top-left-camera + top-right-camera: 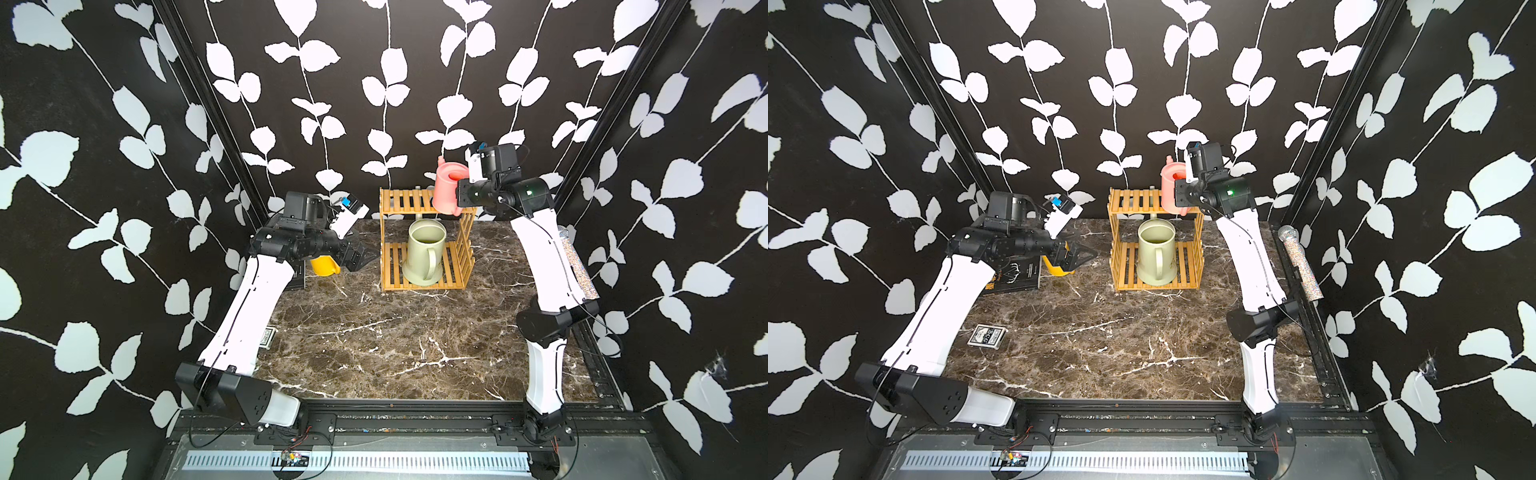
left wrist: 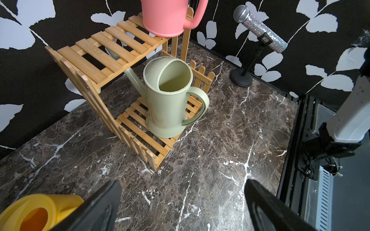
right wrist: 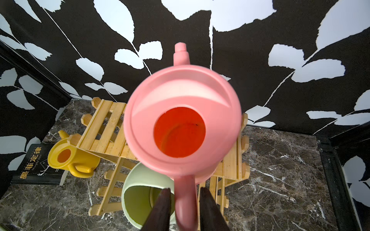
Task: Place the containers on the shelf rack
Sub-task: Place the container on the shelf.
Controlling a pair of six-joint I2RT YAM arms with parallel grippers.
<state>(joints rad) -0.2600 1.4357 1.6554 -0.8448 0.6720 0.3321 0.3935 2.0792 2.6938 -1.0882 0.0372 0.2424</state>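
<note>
At the far middle of the marble table (image 1: 395, 340) stands the shelf rack (image 1: 409, 199); the green can (image 1: 424, 253) sits upright on its lower tier, handle toward the near side, its spout running under the top slats; the pink can (image 1: 446, 187) rests on the right end of the top tier. Left of the rack, on the table, the yellow can (image 1: 324, 266) sits just beside a black book (image 1: 1017, 274); the rack's slatted left side stands between it and the tiers. A card box (image 1: 987, 335) lies at the near left, well apart from everything; a glittery microphone (image 1: 1302, 262) on its stand occupies the far right edge, behind my right arm.

My left gripper (image 2: 182, 182) hangs high between the yellow can and the rack, jaws spread wide, holding nothing; the yellow can lies well below, outside one finger. My right gripper (image 3: 185, 190) straddles the pink can's handle with its fingers (image 3: 164, 200) set narrow; I cannot tell whether they press it or stand just clear.
</note>
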